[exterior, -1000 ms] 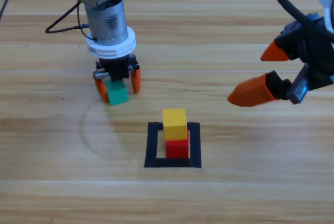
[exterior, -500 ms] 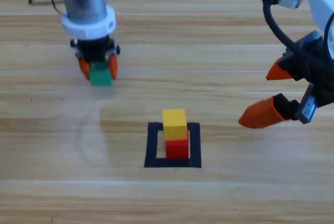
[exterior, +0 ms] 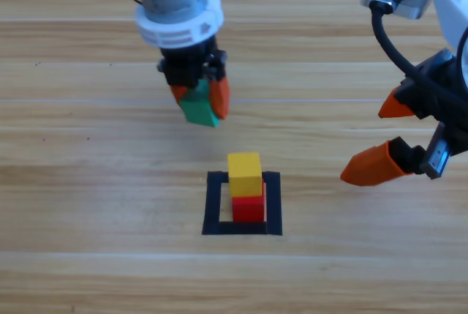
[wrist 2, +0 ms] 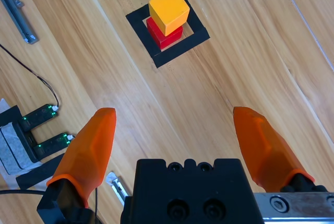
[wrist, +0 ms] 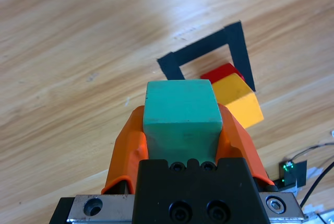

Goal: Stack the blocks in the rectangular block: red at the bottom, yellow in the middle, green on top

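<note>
tape square: we take the black tape square (exterior: 242,204) on the wooden table (exterior: 73,255) as our landmark; it also shows in the left wrist view (wrist: 172,65) and the right wrist view (wrist 2: 196,38).
red cube: we see the red cube (exterior: 248,208) flat on the wood inside the tape square; also seen at (wrist: 220,72) and (wrist 2: 163,35).
yellow cube: we see the yellow cube (exterior: 244,173) sitting on top of the red cube, roughly squared to it, so inside the tape square's outline too; also at (wrist: 239,101) and (wrist 2: 168,10).
green cube: we see the teal-green cube (exterior: 197,109) up-left of the tape square in the high view, tilted, apart from the stack. In the left wrist view (wrist: 181,122) it fills the space between the orange jaws, with the square and stack beyond it to the upper right.
left gripper: we see the left gripper (exterior: 199,102) up-left of the tape square, jaws clamped on the green cube from both sides (wrist: 181,130).
right gripper: we see the right gripper (exterior: 391,135) well to the right of the tape square, jaws spread wide with nothing between them. Its wrist view (wrist 2: 180,135) shows the square and stack ahead, well apart from the tips.
other: cables and small boards with green lights (wrist 2: 44,114) sit at the far left of the right wrist view, well apart from the tape square.
</note>
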